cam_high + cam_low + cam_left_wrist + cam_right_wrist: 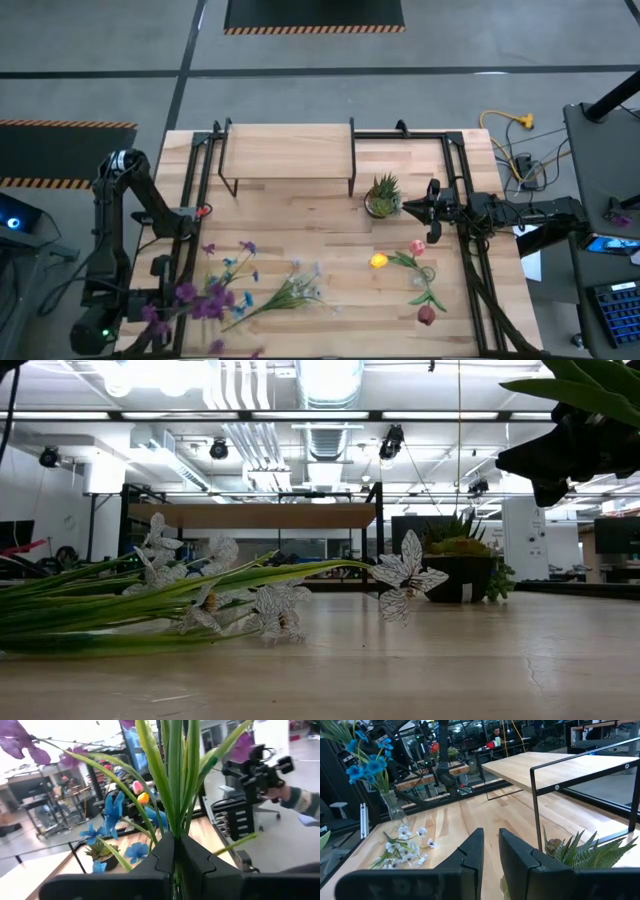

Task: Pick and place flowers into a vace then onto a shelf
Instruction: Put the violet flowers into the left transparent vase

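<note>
Grey concrete floor [420, 90] w/ hazard-striped mats [314, 14], ceiling ducts [325, 400], spotlights [218, 449]

You've got a light-wood plank tabletop [330, 255], pale blond with darker seams. The low light-wood shelf [288, 151] is the same tone, on thin black metal legs. Loose artificial stems [225, 290]: green stalks, blue and purple blooms. White-petalled spray [270, 605] shows dark veining. Yellow-orange bud [379, 261], pink bloom [417, 247], dark red bloom [427, 315]. Spiky potted plant [383, 194] is green. Both arms are black.
</note>
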